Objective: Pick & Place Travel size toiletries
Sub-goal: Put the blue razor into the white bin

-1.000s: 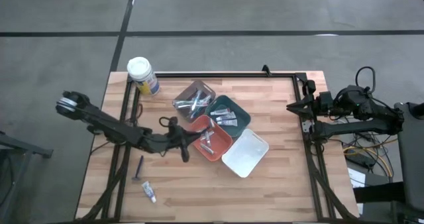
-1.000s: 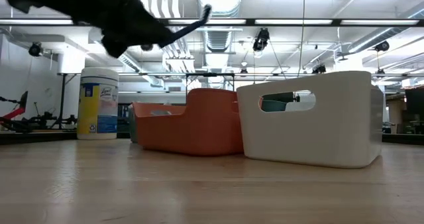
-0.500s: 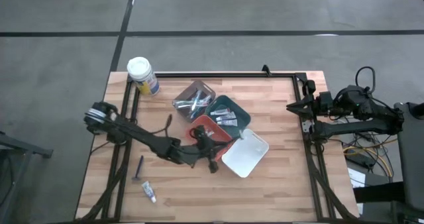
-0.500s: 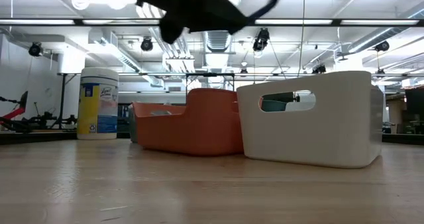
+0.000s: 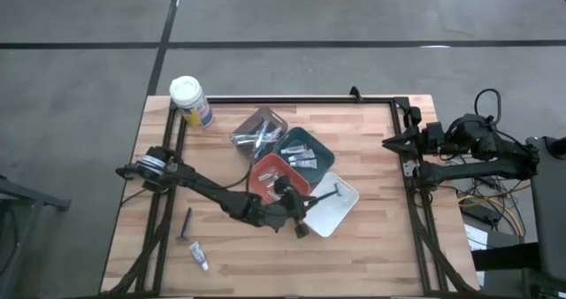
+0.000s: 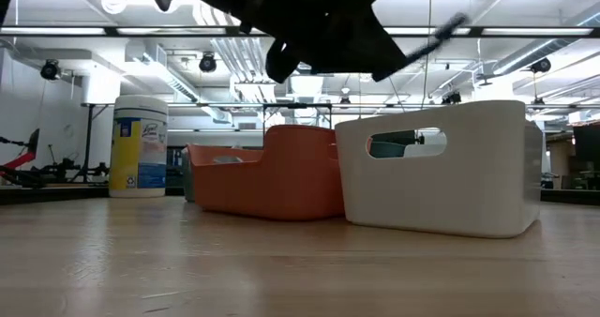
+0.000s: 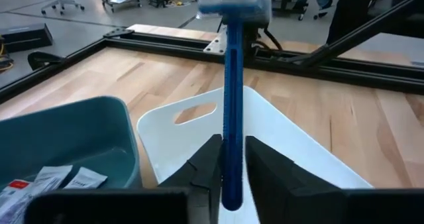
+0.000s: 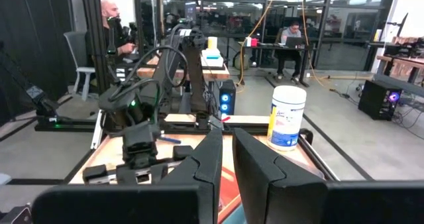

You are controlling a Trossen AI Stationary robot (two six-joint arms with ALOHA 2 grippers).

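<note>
Swung over from orange tray (image 5: 268, 172); left gripper (image 5: 305, 212) pinching blue plastic razor (image 7: 232, 85) above white square tray (image 5: 332, 209); release centred, low

Right gripper (image 8: 225, 159) parked over the table's right edge, fingers nearly together

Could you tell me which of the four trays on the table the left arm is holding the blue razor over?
The white tray, the one nearest the table's front-right. The left end effector grips the blue razor above it; the orange, teal and clear trays sit behind.

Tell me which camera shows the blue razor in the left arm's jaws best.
The left wrist view: the blue razor stands clear between the left gripper jaws, over the white tray. The high and low views show only a thin sliver; the right wrist view doesn't show it.
</note>
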